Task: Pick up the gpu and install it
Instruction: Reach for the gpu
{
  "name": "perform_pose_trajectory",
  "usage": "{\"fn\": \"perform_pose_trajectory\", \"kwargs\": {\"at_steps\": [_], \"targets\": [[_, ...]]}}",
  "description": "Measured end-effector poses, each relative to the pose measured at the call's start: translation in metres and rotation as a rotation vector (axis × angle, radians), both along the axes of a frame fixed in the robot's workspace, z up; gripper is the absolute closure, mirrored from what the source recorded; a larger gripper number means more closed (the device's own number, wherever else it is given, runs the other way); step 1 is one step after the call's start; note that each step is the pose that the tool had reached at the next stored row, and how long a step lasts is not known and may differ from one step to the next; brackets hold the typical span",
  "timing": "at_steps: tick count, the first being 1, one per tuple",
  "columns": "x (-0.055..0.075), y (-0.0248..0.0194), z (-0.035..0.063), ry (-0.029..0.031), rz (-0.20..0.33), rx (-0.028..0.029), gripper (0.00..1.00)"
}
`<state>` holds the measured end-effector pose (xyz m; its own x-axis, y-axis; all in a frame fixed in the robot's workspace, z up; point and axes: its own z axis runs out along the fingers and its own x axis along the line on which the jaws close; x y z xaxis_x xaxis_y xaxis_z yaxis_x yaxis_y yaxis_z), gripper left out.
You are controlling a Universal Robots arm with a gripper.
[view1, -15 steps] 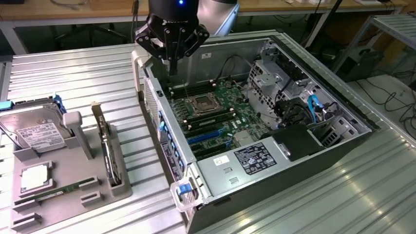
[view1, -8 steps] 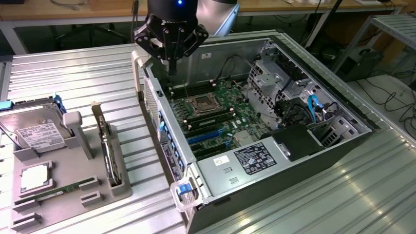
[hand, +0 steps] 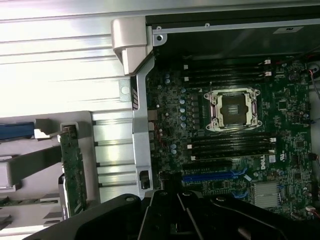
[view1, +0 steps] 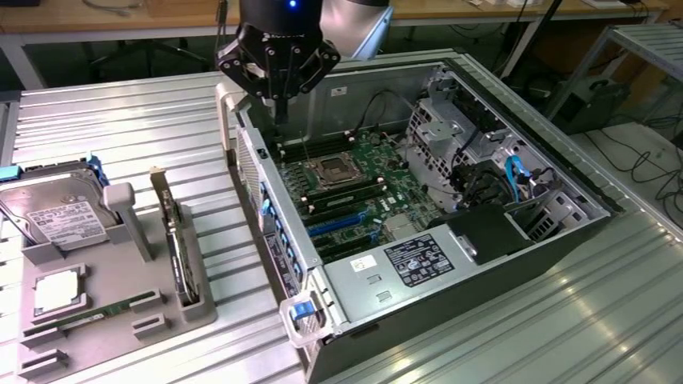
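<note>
Jaws pressed shut, empty, pointing down over the far corner of the open computer case [view1: 272,232], just inside its side wall. Below them lie the motherboard [view1: 369,196] and bare CPU socket [hand: 235,107].

- gpu [view1: 176,244] not picked up: it stands on edge in a slot of the grey holder [view1: 107,320] on the slatted counter [view1: 139,120], outside the case, beside that wall.
- From the jaws it lies toward the exterior view's left and nearer that camera, well apart, lower down.
- Long axis runs roughly parallel to the case wall; top edge up, seen as a thin green strip [hand: 72,170] at the wrist.
- Hard drive [view1: 59,212] sits in the same holder, farther left.
- Judgement: the approach hinges on crossing the wall and lining up along that thin upper edge.
</note>
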<state>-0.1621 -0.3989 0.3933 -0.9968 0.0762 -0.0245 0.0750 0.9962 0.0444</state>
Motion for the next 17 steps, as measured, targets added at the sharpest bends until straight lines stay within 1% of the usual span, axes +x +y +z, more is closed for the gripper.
{"fn": "perform_pose_trajectory", "kwargs": {"at_steps": [17], "targets": [[-0.0053,0.0000,0.0000,0.0000,0.000,0.0000,0.89]]}}
